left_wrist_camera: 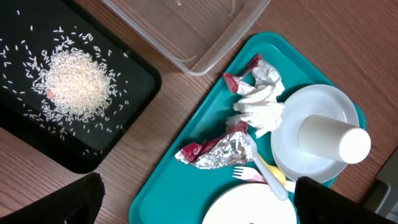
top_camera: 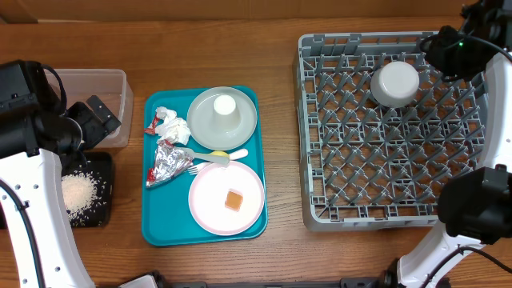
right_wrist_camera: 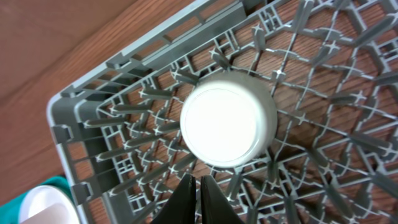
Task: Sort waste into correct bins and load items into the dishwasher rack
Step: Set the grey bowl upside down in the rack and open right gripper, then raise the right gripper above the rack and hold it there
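Right gripper (right_wrist_camera: 199, 186): the fingers are seen pressed together to a narrow slit with nothing held between them, and are hung over the dishwasher rack (top_camera: 304, 120) just beside the white bowl (right_wrist_camera: 227, 118); whether the bowl is touched cannot be told. The bowl is found base up on the pegs in the rack's far middle part, and no other item is seen in the rack. Left gripper (left_wrist_camera: 199, 205): the jaws are spread wide and nothing is held; it is placed above the table near the clear tub and the black tray's far edge, with the teal tray to its right. Loose white rice (top_camera: 80, 192) is heaped in the black tray, with stray grains scattered round the heap. The clear tub (top_camera: 120, 104) is set just behind the black tray, beside the teal tray's far left corner. On the teal tray the pale grey-green plate (top_camera: 244, 120) is placed at the far right with the small white cup (top_camera: 224, 106) stood on it; the pinkish white plate (top_camera: 208, 200) is placed at the near right with the orange food cube (top_camera: 234, 200) near its centre. Between the two plates the pale fork (left_wrist_camera: 239, 171) and the yellow spoon (top_camera: 218, 154) are laid, touching each other. To the left of the plates the crumpled napkins (top_camera: 174, 128) are lodged against the grey-green plate, the crumpled foil (top_camera: 170, 162) is laid nearer, and a red-and-white wrapper (top_camera: 152, 124) is seen at the tray's left rim.
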Controlling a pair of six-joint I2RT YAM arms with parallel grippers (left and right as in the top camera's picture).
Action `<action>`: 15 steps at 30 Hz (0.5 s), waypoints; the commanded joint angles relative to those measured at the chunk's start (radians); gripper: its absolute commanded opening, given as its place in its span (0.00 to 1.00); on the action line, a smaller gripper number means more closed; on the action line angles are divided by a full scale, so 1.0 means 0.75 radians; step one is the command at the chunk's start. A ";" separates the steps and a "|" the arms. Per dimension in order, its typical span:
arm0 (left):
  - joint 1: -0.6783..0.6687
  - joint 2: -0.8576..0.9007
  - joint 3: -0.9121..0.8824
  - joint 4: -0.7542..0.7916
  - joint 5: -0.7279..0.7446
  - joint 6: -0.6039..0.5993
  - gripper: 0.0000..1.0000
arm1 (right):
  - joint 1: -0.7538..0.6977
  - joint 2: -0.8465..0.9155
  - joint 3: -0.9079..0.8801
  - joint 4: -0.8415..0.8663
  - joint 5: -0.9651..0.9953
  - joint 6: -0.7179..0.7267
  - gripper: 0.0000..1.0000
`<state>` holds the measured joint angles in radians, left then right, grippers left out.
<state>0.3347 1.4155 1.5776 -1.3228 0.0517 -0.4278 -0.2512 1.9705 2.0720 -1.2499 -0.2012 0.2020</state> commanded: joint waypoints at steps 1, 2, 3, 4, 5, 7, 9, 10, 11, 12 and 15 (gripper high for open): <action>-0.002 -0.005 0.022 0.000 0.001 -0.019 1.00 | 0.037 -0.028 -0.037 0.013 0.131 0.000 0.08; -0.002 -0.005 0.022 0.000 0.001 -0.019 1.00 | 0.041 -0.028 -0.051 0.019 0.143 0.000 0.08; -0.002 -0.005 0.022 0.000 0.001 -0.019 1.00 | 0.045 -0.027 -0.068 0.025 0.148 0.001 0.09; -0.002 -0.005 0.022 -0.001 0.000 -0.019 1.00 | 0.049 -0.027 -0.078 0.023 0.148 0.001 0.08; -0.002 -0.005 0.022 0.000 0.000 -0.019 1.00 | 0.053 -0.023 -0.084 0.019 0.148 0.001 0.09; -0.002 -0.005 0.022 0.000 0.001 -0.019 1.00 | 0.068 -0.024 -0.084 0.004 0.147 0.001 0.09; -0.002 -0.005 0.022 0.000 0.001 -0.019 1.00 | 0.085 -0.036 -0.083 -0.003 0.133 0.001 0.14; -0.002 -0.005 0.022 0.000 0.001 -0.019 1.00 | 0.096 -0.047 -0.083 -0.007 0.111 0.000 0.16; -0.002 -0.005 0.022 -0.001 0.000 -0.019 1.00 | 0.109 -0.064 -0.083 -0.008 0.076 0.000 0.18; -0.002 -0.005 0.022 0.000 0.001 -0.019 1.00 | 0.120 -0.078 -0.083 -0.008 0.044 0.000 0.20; -0.002 -0.005 0.022 0.000 0.001 -0.019 1.00 | 0.169 -0.141 -0.083 -0.014 -0.083 0.000 0.29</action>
<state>0.3347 1.4155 1.5776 -1.3228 0.0517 -0.4282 -0.1619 1.9591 2.0075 -1.2591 -0.1673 0.2092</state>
